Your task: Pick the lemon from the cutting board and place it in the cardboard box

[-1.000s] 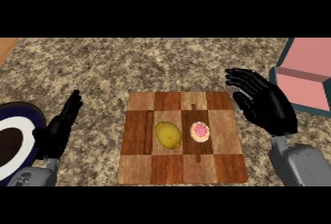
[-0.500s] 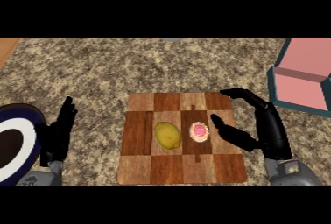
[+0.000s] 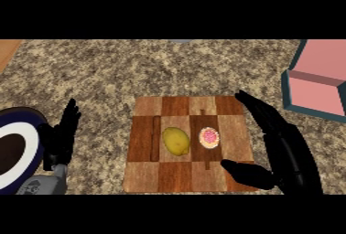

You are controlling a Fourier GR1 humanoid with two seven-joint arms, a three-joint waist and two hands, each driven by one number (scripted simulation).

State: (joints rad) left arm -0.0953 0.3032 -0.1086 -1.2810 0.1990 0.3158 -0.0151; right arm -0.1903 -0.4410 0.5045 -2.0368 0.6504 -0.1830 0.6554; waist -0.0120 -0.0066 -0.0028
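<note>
Lying beside the lemon point(image 3: 175, 141), a pink, perhaps frosted, treat point(image 3: 209, 137) fronts the right hand's point(image 3: 283, 151) spread fingers.

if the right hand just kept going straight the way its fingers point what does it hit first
Nothing nearby: the black right hand points up along the wooden cutting board's right edge toward bare counter, though height is unclear.

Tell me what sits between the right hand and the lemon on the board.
In the head view, a small pink-topped pastry lies on the cutting board between the lemon and the open right hand.
</note>
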